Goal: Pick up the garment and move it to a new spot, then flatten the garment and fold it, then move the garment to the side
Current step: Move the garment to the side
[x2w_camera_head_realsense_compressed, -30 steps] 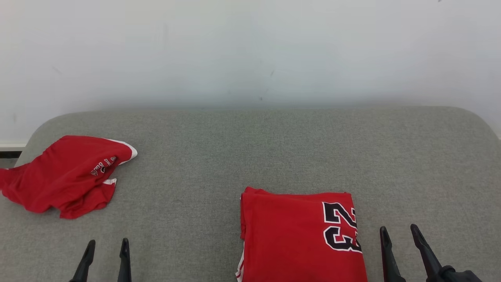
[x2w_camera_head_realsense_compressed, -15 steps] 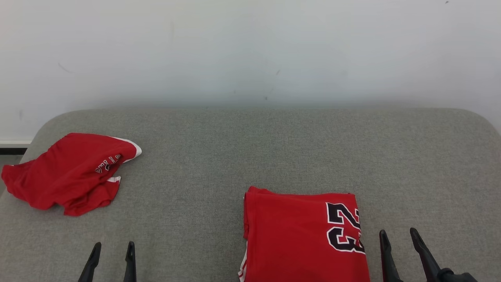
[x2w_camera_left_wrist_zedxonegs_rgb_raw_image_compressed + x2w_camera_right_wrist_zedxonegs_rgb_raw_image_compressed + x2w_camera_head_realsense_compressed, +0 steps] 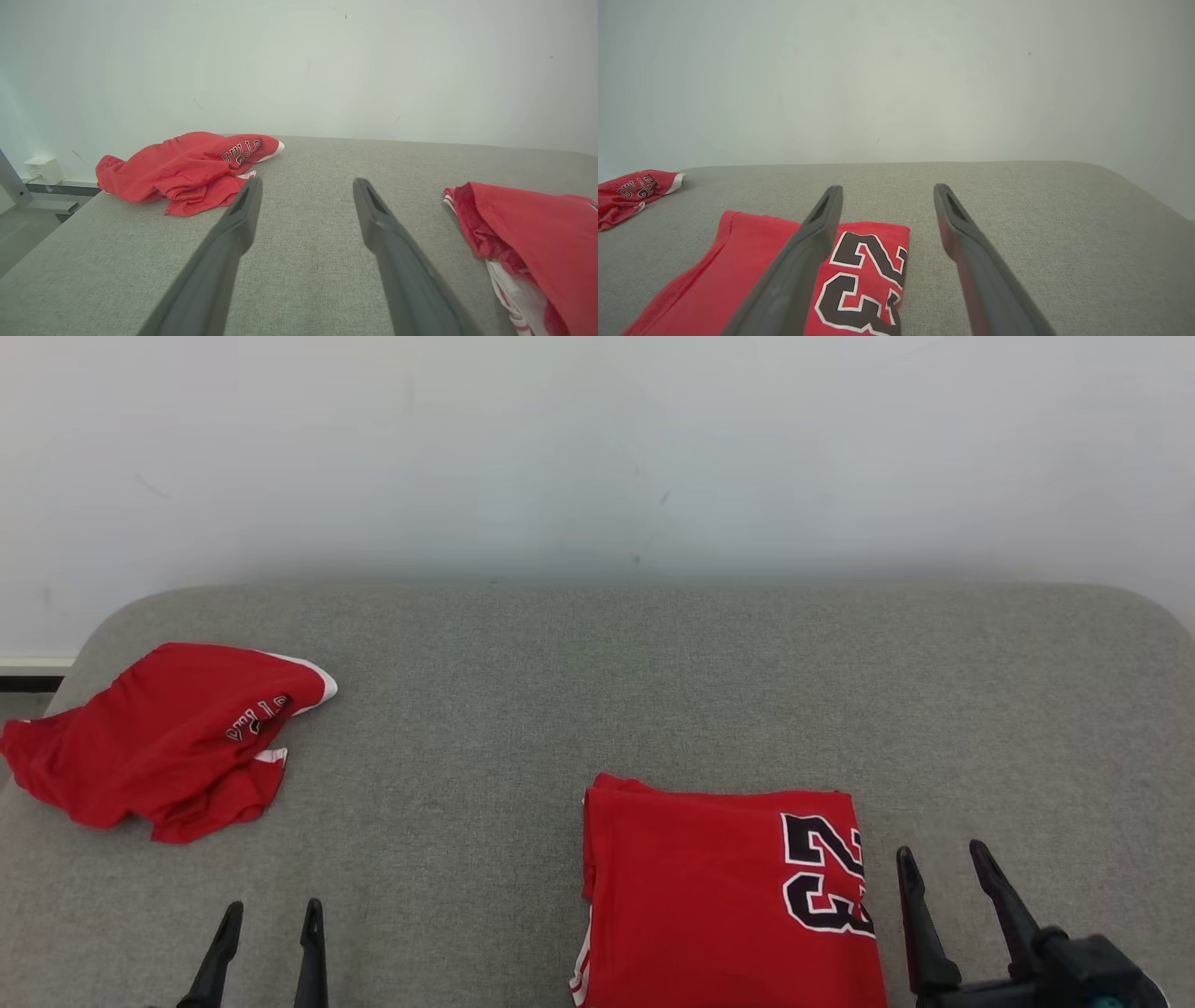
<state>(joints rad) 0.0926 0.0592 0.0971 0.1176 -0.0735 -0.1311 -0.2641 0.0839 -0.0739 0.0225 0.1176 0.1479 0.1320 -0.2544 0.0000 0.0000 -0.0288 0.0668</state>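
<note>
A neatly folded red jersey (image 3: 709, 887) bearing a black, white-edged number 23 is seen lying flat on a grey fabric-covered tabletop (image 3: 597, 691), at its front edge and somewhat right of the middle; the number is placed towards the jersey's right side. A crumpled red garment (image 3: 159, 747) with white trim and dark lettering is found at the tabletop's left edge, towards the far left corner and well apart from the folded jersey. The left gripper (image 3: 273, 907) is held above the front edge at the left, its jaws spread wide with nothing between them, and no cloth is touched by it. The right gripper (image 3: 940, 851) is positioned just beside the jersey's right edge, its jaws likewise spread wide and empty. In the right wrist view one finger is seen crossing in front of the printed number, though whether the cloth is touched cannot be told. A plain white wall (image 3: 597, 448) is seen behind the tabletop's far edge.
</note>
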